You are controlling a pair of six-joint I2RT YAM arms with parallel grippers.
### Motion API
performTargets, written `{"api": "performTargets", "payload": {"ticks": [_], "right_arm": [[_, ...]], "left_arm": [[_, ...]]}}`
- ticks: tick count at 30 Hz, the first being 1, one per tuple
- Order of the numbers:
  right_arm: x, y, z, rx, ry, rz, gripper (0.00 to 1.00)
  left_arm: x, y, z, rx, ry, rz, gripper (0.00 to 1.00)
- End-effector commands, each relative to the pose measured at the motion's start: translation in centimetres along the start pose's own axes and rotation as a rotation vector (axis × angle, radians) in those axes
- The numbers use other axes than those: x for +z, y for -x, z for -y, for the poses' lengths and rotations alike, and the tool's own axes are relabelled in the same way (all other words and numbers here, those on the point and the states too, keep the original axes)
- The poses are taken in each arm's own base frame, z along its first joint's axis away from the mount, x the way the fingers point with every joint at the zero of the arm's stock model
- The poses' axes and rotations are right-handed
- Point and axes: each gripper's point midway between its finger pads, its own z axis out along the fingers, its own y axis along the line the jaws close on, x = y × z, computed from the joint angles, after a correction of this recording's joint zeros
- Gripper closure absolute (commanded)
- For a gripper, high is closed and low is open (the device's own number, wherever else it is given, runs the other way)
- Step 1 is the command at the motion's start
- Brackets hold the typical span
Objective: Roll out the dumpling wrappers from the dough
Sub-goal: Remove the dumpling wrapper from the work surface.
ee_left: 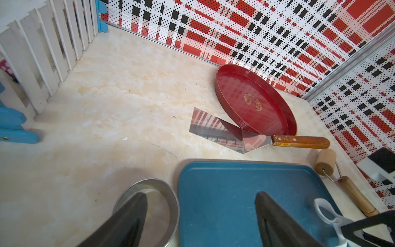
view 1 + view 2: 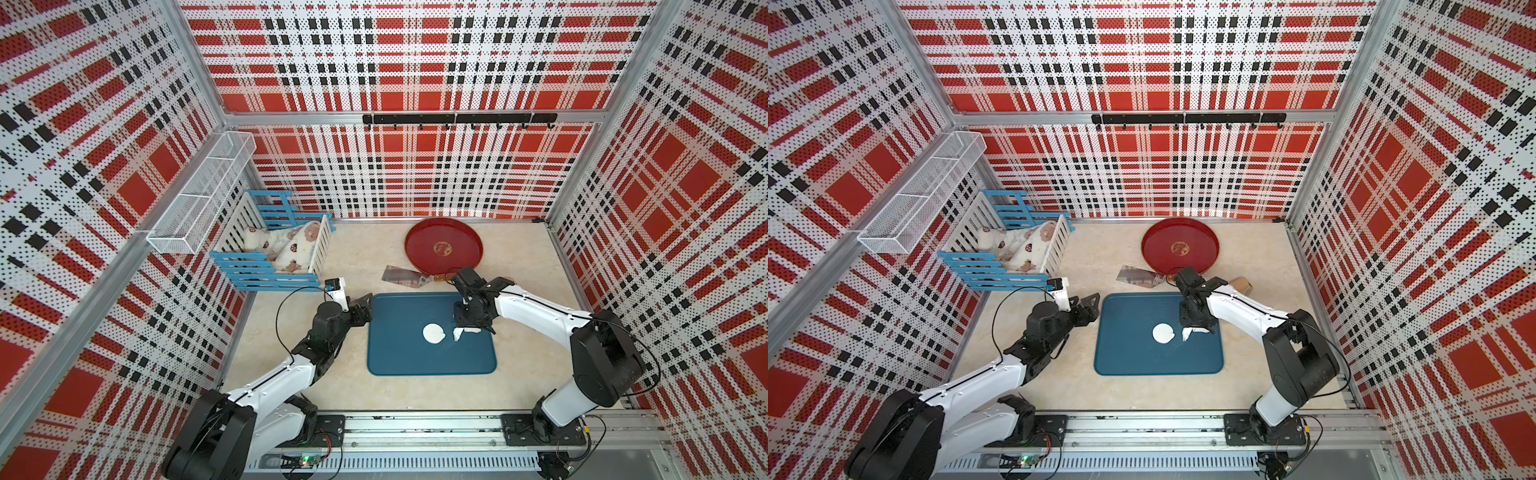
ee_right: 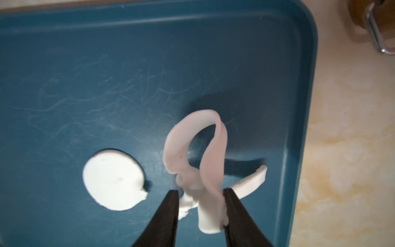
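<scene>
The right gripper [image 3: 201,191] narrowly straddles the dough [image 3: 203,149], grip unclear, three o'clock of the dumpling wrapper [image 3: 113,179]; the left gripper [image 1: 202,193] gapes wide.

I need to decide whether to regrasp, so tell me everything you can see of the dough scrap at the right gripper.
The dough is a thin, soft-looking white strip with ragged ends, curled into an upright loop on the blue tray near its edge. One flat end lies on the tray. Its base sits between the fingers of the right gripper; one finger touches it, but whether it is pinched I cannot tell. It stands beside the round dumpling wrapper, not touching it.
</scene>
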Motion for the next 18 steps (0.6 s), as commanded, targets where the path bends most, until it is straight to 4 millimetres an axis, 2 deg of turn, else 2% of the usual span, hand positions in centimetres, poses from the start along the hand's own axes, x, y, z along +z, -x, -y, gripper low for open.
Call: {"api": "performTargets", "payload": {"ticks": [1, 9, 12, 18], "right_arm": [[-1.3, 2.0, -1.4, 0.010, 0.061, 0.058, 0.57], [-1.9, 3.3, -1.5, 0.066, 0.101, 0.095, 0.50], [-2.2, 3.7, -1.5, 0.091, 0.132, 0.109, 0.49], [-3.3, 4.5, -1.4, 0.175, 0.244, 0.138, 0.43]], "left_arm": [[-0.2, 1.7, 1.0, 0.015, -0.029, 0.053, 0.16], [-0.9, 2.3, 2.3, 0.029, -0.092, 0.078, 0.16], [-1.3, 2.5, 4.1, 0.053, -0.156, 0.082, 0.16], [-1.5, 2.6, 9.3, 0.095, -0.300, 0.060, 0.13]]}}
